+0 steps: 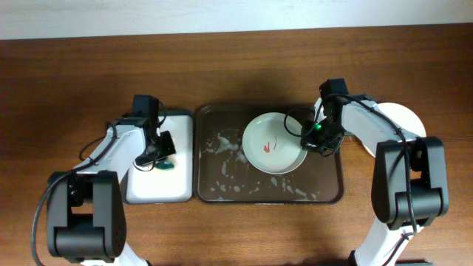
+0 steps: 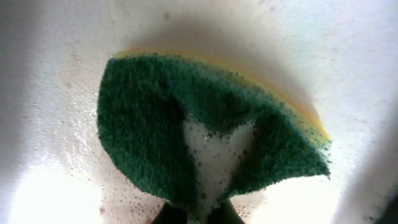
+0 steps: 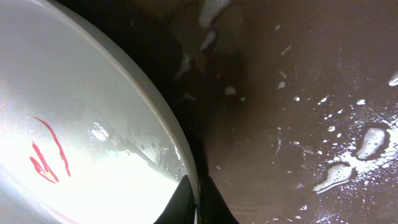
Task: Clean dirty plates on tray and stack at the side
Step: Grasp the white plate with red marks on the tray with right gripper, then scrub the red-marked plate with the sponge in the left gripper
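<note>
The plate (image 1: 270, 148) is being pinched at 3 o'clock by the right gripper (image 1: 307, 139), prob for steadying. The sponge (image 2: 155, 124) is being squeezed by the left gripper (image 1: 157, 157).

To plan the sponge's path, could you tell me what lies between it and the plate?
In the overhead view, only the white tray's rim and the brown tray's foamy floor separate sponge and plate.

Overhead looks straight down; wrist views close-up (right shares plate (image 1: 273, 144), tray (image 1: 222, 177)).
</note>
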